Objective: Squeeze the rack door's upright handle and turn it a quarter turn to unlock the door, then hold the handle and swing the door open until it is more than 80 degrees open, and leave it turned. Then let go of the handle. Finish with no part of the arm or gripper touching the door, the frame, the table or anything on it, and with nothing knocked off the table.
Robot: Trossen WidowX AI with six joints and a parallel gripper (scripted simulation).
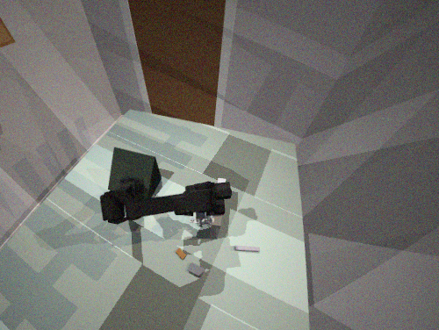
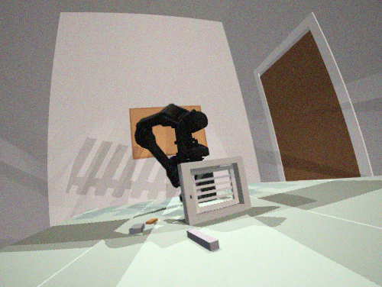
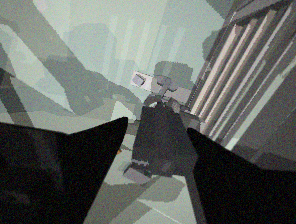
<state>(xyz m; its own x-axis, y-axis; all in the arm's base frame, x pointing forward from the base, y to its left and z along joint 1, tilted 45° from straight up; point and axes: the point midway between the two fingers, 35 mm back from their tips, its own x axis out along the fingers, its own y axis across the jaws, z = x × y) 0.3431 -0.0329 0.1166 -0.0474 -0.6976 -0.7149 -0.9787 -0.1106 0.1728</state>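
Dark grey, one upright handle [image 3: 161, 137] appears between the pincer's two fingertips in the wrist view, beside the slatted rack door. One pincer [image 1: 215, 207] [image 2: 195, 156] [image 3: 157, 127] is a little over half open, its fingers parted around the handle's sides without a grip; whether either finger touches it cannot be told. The door's slats [image 2: 223, 177] [image 3: 225, 65], at least four, run across the opening of one pale grey frame [image 2: 186, 202], which stands upright on the worktop [image 1: 272, 272] [image 2: 267, 259] [image 3: 150, 20]. Three loose pieces lie near the frame: one orange block [image 1: 181, 254] [image 2: 152, 221] [image 3: 119, 151], one grey block [image 1: 196, 269] [image 2: 137, 228] [image 3: 137, 173] close to it, and one long pale bar [image 1: 247, 248] [image 2: 202, 240], set apart from that pair. One black arm [image 1: 158, 206] [image 2: 160, 158] reaches over from behind the frame in the exterior view; one dark box [image 1: 132, 168] stands near its base end. Beyond, the room shows one brown door panel [image 1: 180, 57] [image 2: 309, 111] in a pale surround and one orange board [image 2: 164, 139] on the wall behind the arm.
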